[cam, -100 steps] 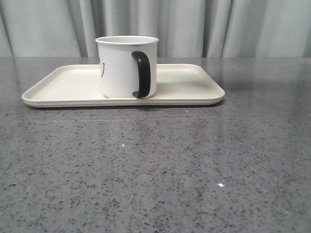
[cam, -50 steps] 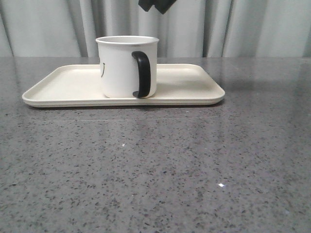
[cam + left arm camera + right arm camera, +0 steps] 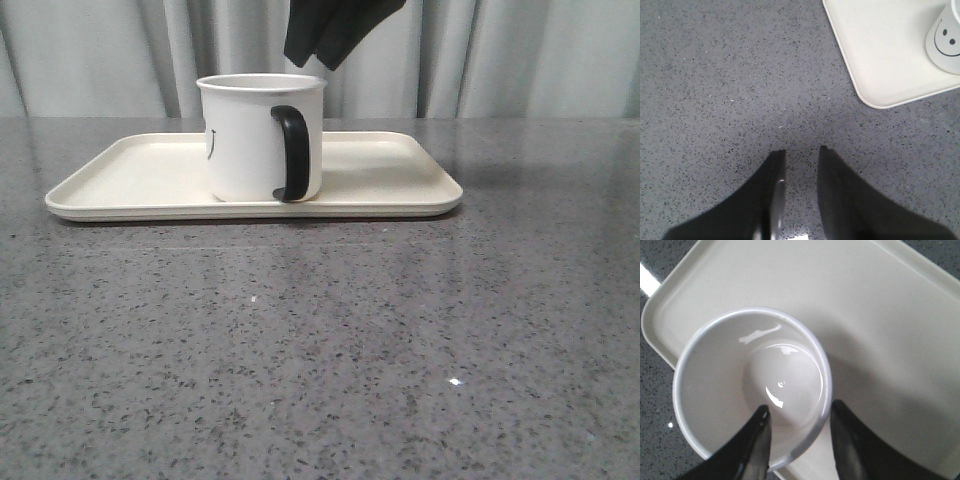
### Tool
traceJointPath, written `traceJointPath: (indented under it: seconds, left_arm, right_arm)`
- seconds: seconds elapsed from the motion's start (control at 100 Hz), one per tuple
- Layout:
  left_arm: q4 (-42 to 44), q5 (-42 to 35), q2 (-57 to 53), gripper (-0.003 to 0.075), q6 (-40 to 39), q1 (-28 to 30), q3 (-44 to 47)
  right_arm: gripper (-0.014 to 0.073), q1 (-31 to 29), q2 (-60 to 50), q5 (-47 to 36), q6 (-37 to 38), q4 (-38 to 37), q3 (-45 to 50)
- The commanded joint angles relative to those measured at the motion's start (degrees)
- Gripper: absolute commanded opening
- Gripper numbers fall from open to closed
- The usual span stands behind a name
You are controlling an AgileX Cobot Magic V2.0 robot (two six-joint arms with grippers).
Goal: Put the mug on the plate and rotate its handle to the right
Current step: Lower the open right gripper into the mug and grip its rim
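The white mug [image 3: 250, 140] stands upright on the cream plate [image 3: 380, 175], its black handle [image 3: 292, 153] facing the camera, slightly to the right. My right gripper [image 3: 313, 62] hangs open just above the mug's right rim. In the right wrist view the gripper [image 3: 800, 407] has one finger over the mug's [image 3: 740, 380] inside and one over the plate [image 3: 880, 330]; the handle is hidden there. My left gripper [image 3: 801, 149] is open and empty over bare table, apart from the plate's corner [image 3: 880, 55]. The mug's smiley face [image 3: 945, 40] shows there.
The grey speckled table [image 3: 320, 350] spreads in front of the plate. A pale curtain [image 3: 520, 50] hangs behind the table's far edge.
My right gripper has come down into the front view from above and now hangs close over the mug's rim. The mug and plate have not moved.
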Motion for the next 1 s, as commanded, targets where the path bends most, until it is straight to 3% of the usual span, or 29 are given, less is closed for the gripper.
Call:
traceJointPath:
  seconds: [0.0, 0.99]
  left_arm:
    - [-0.8, -2.4, -0.8, 0.0167, -0.1, 0.2, -1.3]
    - [-1.0, -1.9, -0.8, 0.0167, -0.1, 0.2, -1.3]
  right_arm:
    - [0.0311, 0.1, -3.0, -2.1, 0.0, 1.1, -1.8]
    - [0.0311, 0.1, -0.9, -2.5, 1.5, 0.9, -1.8]
